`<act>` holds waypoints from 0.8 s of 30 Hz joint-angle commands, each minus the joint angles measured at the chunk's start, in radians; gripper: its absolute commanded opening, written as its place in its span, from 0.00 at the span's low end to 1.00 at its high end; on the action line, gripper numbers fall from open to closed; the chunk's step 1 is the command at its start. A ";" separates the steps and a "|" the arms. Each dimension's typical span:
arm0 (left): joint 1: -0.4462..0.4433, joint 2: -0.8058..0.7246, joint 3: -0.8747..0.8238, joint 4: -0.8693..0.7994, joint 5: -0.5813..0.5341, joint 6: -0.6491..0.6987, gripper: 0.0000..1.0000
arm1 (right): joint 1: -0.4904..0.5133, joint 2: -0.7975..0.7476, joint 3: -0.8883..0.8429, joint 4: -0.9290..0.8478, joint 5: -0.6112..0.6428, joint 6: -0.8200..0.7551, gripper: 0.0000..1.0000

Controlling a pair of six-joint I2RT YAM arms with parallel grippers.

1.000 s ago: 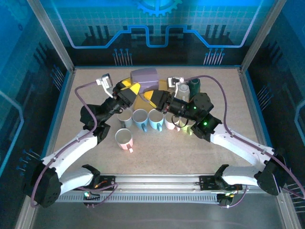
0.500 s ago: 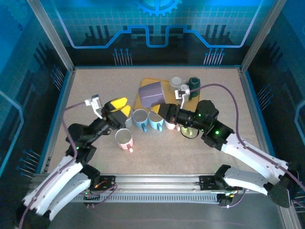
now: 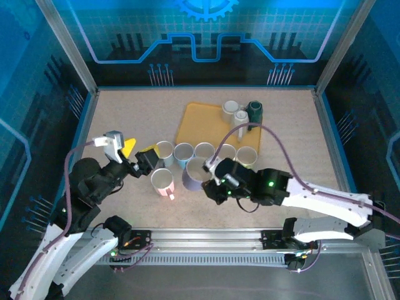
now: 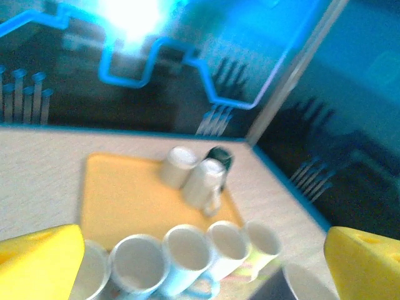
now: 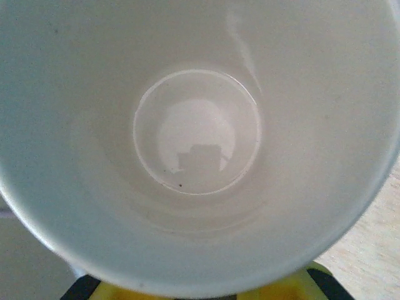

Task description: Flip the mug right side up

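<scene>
The right gripper (image 3: pixel 211 181) grasps the lavender mug (image 3: pixel 195 175) mouth-up, likely to set it down. At its nine o'clock, the left gripper (image 3: pixel 139 153) gapes empty.

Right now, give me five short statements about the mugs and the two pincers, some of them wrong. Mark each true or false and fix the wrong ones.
1. The left pincer is open and holds nothing. True.
2. The purple mug sits on the yellow tray. False: it is off the tray, nearer than the row of mugs, gripped at its rim by the right pincer.
3. The purple mug's mouth faces up. True.
4. The dark green mug stands in the near row. False: it is at the tray's far right corner.
5. The pink mug stands mouth up, left of the purple mug. True.
</scene>
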 commanded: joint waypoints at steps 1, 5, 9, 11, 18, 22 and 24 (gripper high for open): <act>-0.008 -0.001 0.045 -0.140 -0.136 0.105 0.99 | 0.052 0.020 0.007 -0.062 0.246 -0.098 0.00; -0.014 0.002 0.037 -0.188 -0.154 0.116 0.99 | 0.103 0.071 -0.043 -0.045 0.325 -0.083 0.00; -0.020 -0.016 -0.004 -0.206 -0.157 0.114 0.99 | 0.127 0.120 -0.095 0.014 0.344 -0.072 0.00; -0.020 -0.032 -0.027 -0.196 -0.154 0.114 0.99 | 0.129 0.143 -0.118 0.053 0.345 -0.069 0.00; -0.020 -0.047 -0.073 -0.162 -0.141 0.093 0.99 | 0.130 0.237 -0.138 0.138 0.351 -0.055 0.00; -0.020 -0.047 -0.075 -0.146 -0.133 0.091 0.99 | 0.127 0.307 -0.123 0.168 0.363 -0.048 0.00; -0.019 -0.047 -0.077 -0.146 -0.131 0.091 0.99 | 0.125 0.338 -0.110 0.184 0.364 -0.050 0.00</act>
